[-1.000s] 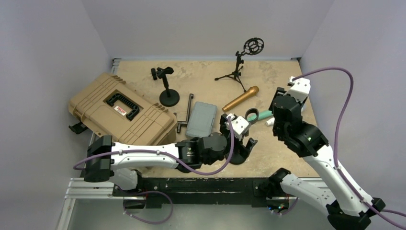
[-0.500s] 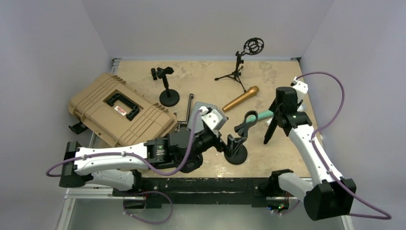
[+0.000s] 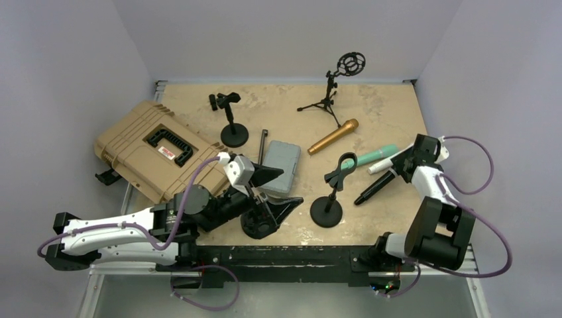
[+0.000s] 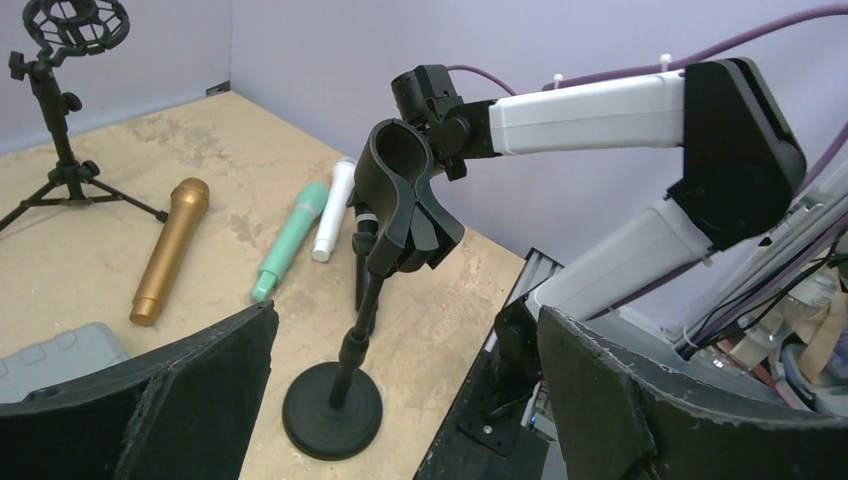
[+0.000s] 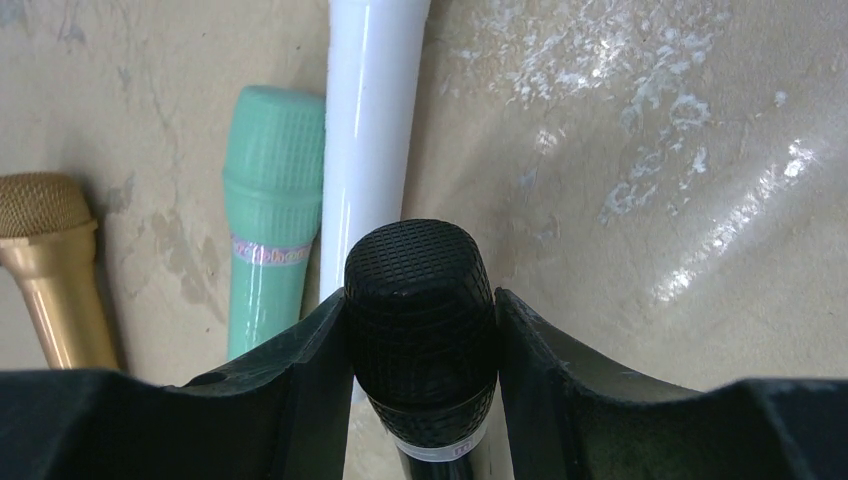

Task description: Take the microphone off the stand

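The black stand (image 3: 327,211) stands near the front middle of the table, and its clip (image 3: 340,164) is empty. It also shows in the left wrist view (image 4: 400,195). My right gripper (image 3: 401,165) is shut on the black microphone (image 3: 374,186) at its grille head (image 5: 420,300). It holds the microphone slanted low over the table, to the right of the stand. My left gripper (image 3: 285,188) is open and empty, left of the stand and apart from it. In the left wrist view the left gripper (image 4: 400,400) frames the stand's base (image 4: 333,410).
A mint microphone (image 3: 371,156), a white one (image 3: 376,167) and a gold one (image 3: 333,136) lie behind the stand. A tan hard case (image 3: 166,149), a grey box (image 3: 281,159), a small stand (image 3: 232,126) and a tripod stand (image 3: 330,93) stand further back and left.
My right arm has swung down, bringing the black microphone from upright to a low slant. My left gripper has drawn back left, away from the stand's base.
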Robot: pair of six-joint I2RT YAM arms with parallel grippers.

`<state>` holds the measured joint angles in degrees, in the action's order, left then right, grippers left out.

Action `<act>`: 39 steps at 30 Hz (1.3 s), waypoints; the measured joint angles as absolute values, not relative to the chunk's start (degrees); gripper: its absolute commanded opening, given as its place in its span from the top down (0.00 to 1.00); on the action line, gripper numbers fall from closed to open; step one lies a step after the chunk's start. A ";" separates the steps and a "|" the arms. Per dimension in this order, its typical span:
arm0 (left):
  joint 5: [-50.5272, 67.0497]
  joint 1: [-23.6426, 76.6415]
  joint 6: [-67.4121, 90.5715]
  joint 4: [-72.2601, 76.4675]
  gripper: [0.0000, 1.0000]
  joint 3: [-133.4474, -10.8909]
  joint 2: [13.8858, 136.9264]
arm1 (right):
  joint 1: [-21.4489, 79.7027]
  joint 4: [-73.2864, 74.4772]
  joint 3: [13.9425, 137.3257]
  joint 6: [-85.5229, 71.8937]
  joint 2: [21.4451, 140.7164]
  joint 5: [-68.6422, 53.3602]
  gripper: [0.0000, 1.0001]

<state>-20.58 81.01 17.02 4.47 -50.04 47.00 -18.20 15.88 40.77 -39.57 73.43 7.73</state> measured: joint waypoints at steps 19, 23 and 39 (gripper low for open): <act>-19.18 80.99 23.16 -5.48 0.03 -51.77 43.97 | -26.15 5.43 38.20 -43.42 80.38 3.36 0.47; -20.14 80.99 23.18 -6.96 0.03 -51.99 42.98 | -26.15 5.13 38.20 -42.81 80.36 3.18 0.25; -21.30 80.62 22.94 -15.18 0.00 -57.56 42.83 | -17.52 8.99 38.94 -36.32 66.92 0.36 0.08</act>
